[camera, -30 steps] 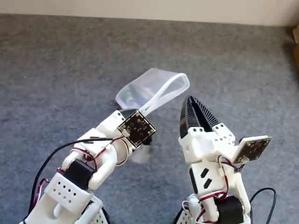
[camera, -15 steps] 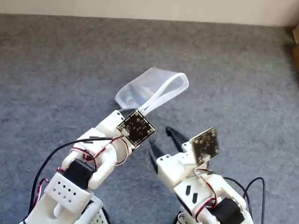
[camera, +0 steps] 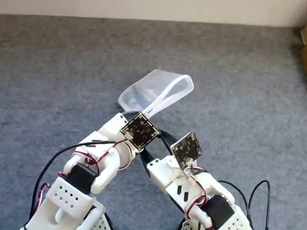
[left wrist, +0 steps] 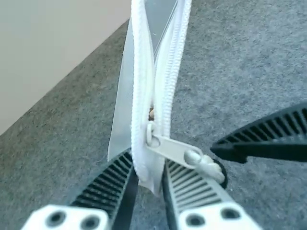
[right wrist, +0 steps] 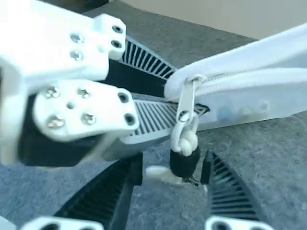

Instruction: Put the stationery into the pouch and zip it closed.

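Note:
A translucent white pouch point(camera: 156, 90) is held off the grey carpet, its zip partly open, with faint coloured items inside. My left gripper point(camera: 135, 115) is shut on the pouch's zip end point(left wrist: 144, 143), just below the slider point(left wrist: 152, 139). The metal pull tab point(left wrist: 182, 154) hangs to one side and ends in a black bead point(right wrist: 184, 164). My right gripper point(right wrist: 173, 163) is open, one finger on either side of that bead without touching it. In the high view the right gripper point(camera: 154, 146) sits tucked under the left wrist's camera board.
Grey carpet point(camera: 249, 86) lies all around, with a pale wall strip along the far edge. The two arms stand very close together at the near side, and cables point(camera: 57, 158) trail from the left arm.
My right arm has swung left and down from beside the pouch to the left gripper, and its fingers now straddle the zip pull. The left arm and the pouch have stayed put.

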You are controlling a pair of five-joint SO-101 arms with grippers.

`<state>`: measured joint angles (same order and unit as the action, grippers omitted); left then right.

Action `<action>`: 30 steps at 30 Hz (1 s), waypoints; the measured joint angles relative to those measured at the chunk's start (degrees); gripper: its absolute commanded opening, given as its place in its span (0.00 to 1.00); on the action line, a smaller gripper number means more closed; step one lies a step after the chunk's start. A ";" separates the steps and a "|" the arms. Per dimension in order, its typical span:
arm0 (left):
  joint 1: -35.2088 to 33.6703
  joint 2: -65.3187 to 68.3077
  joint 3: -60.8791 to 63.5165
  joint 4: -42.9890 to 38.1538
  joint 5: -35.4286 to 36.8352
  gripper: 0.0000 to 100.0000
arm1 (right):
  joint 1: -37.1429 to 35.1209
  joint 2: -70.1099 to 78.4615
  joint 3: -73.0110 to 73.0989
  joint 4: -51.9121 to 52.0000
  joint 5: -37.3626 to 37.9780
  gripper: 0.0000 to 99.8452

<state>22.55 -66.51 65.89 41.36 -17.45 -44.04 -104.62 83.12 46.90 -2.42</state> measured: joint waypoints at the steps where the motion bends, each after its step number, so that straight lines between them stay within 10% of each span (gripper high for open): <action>1: 0.00 0.00 0.00 0.00 0.00 0.01 | 0.79 0.00 0.97 -1.49 0.26 0.19; 12: 0.00 0.00 0.00 0.00 0.00 0.01 | 2.81 0.00 5.80 -8.44 0.88 0.00; 30: 0.00 0.00 0.44 -0.09 0.00 0.01 | 11.69 -0.09 3.60 -5.80 1.05 0.00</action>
<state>22.55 -66.51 66.33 41.27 -17.45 -32.35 -104.70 86.73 41.10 -1.36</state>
